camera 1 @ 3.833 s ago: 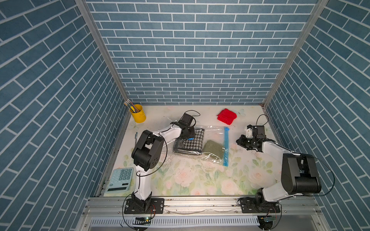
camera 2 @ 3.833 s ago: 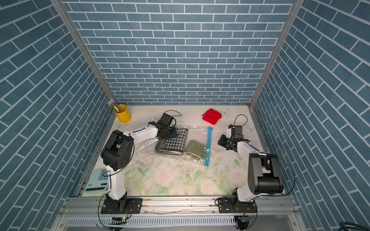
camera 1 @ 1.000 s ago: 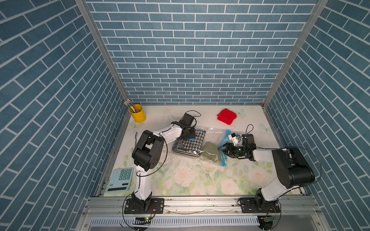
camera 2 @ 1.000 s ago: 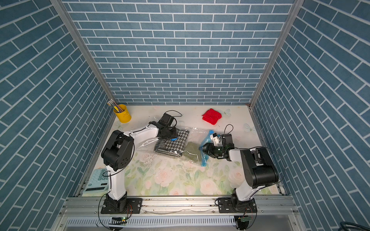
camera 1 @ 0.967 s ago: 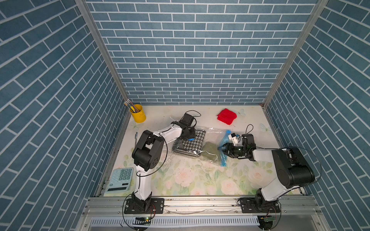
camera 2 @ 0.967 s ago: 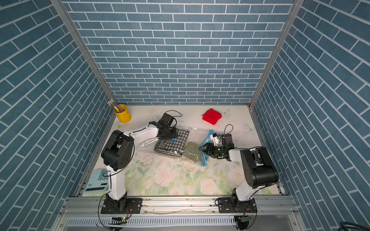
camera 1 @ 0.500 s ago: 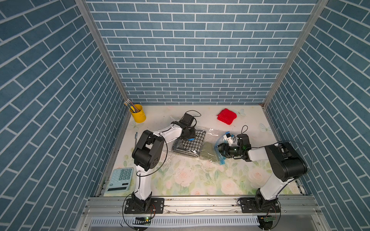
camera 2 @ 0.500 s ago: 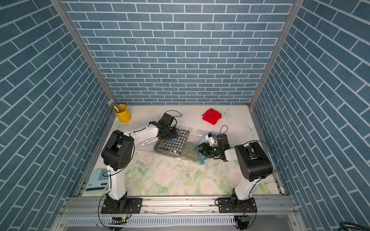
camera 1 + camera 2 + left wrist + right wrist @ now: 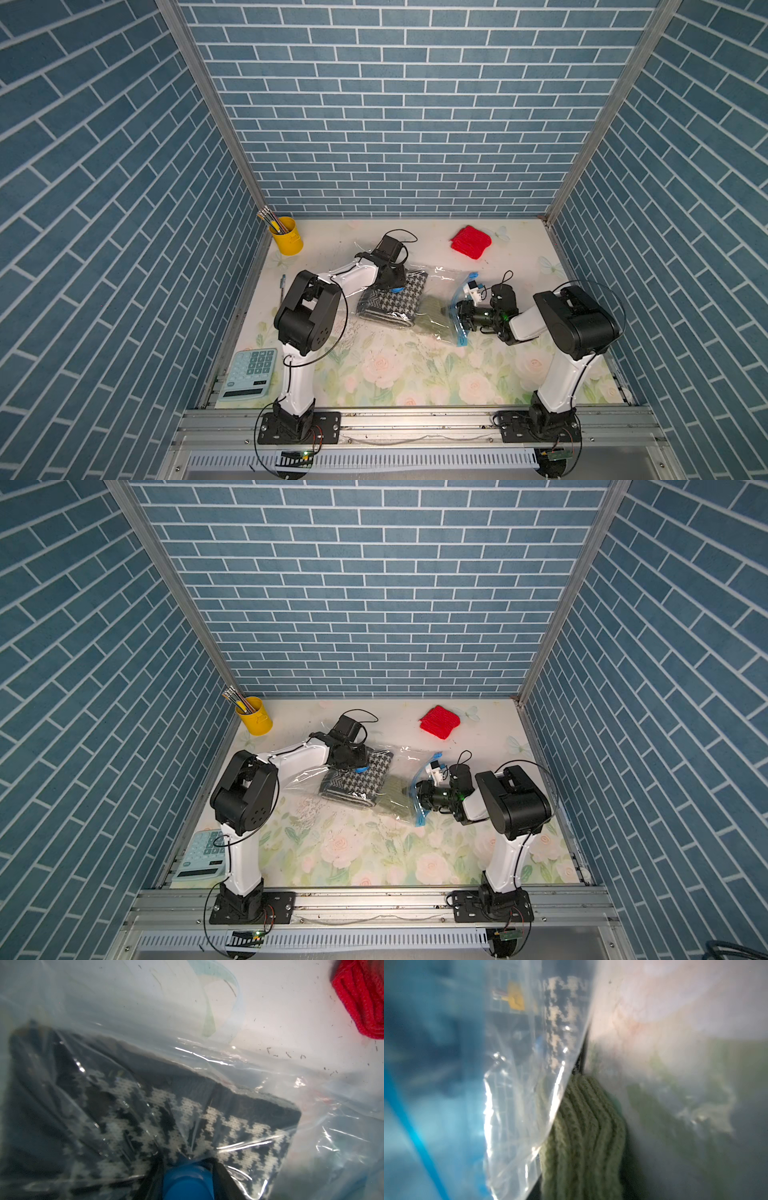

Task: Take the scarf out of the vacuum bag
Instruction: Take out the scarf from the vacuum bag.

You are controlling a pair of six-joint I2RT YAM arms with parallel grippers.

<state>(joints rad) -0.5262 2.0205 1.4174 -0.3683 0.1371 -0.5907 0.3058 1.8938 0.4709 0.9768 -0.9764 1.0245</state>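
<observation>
Blue brick walls are closing in a floral desk [image 9: 374,374], and you are working at its middle, where the vacuum bag [image 9: 440,276] is lying flat. The scarf [image 9: 395,301] is sitting fully inside the bag, at the end toward your left arm, showing through the clear film in both top views. The olive-green knit piece [image 9: 434,318] is lying inside too, touching the scarf's side and filling the stretch between it and the light-blue zip strip [image 9: 460,338].

Your left end effector [image 9: 392,282] is resting on top of the bag at the scarf's far corner. The left wrist view is showing its dark fingers either side of the round blue valve cap [image 9: 188,1182], so it is gripping the cap, not the scarf. Your right end effector [image 9: 461,309] is sitting at the zip strip with the olive knit just ahead of it. It is partly open.

From the right end effector the scarf is lying straight ahead toward your left, behind the olive piece, and its longer side seems to be running roughly alongside the zip strip. The left arm is nearer, but it is working outside the film. The right one is facing the mouth, so I am judging it will be reaching past the olive knit while the left is pinning the bag
</observation>
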